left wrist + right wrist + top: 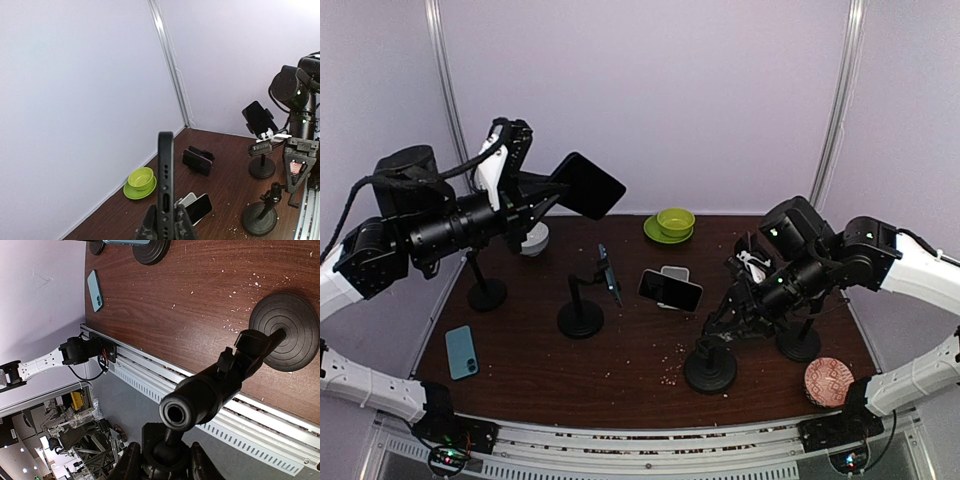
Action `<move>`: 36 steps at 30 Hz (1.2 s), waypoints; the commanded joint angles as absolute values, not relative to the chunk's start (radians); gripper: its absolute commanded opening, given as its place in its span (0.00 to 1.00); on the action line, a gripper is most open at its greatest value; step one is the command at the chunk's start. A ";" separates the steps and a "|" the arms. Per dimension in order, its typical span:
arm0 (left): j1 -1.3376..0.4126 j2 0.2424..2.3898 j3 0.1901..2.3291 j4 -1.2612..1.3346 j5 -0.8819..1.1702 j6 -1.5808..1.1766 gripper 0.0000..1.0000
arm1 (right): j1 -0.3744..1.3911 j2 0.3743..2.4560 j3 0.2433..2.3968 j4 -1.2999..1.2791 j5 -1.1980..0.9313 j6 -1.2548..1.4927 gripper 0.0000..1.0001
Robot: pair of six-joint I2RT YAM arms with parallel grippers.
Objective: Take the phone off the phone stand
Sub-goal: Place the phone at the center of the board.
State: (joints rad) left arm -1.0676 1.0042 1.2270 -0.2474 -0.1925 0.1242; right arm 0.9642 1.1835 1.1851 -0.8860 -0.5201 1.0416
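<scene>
A black phone [588, 185] is lifted high over the table's back left, clear of every stand. My left gripper [544, 199] is shut on it. In the left wrist view the phone's bottom edge [166, 180] stands upright between the pads of the left gripper [166, 226]. The emptied phone stand [711, 368] sits front right, its black arm leaning up and to the right. My right gripper [748, 298] is shut on the stand's top. In the right wrist view the right gripper [165, 462] clamps the stand's ball head, with the round base [285, 332] on the wood.
Another stand [580, 318] carries a phone [610, 275] at centre. A dark phone [670, 290] leans on a small holder. A teal phone [461, 352] lies front left. A green bowl on a saucer [674, 224] is at the back. More stand bases [487, 295] [800, 345] and a pink disc [828, 382] flank the table.
</scene>
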 commanded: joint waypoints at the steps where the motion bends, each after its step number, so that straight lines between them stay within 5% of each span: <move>1: -1.045 0.940 1.294 -0.354 -0.335 0.123 0.00 | 0.971 1.190 1.208 -0.888 -0.548 1.030 0.00; 20: -0.889 0.617 1.109 -0.765 -0.549 -0.448 0.00 | 0.968 1.195 1.248 -0.930 -0.573 0.991 0.00; 36: -0.523 0.495 0.725 -0.665 -0.113 -0.819 0.00 | 0.968 1.172 1.243 -0.940 -0.573 0.990 0.00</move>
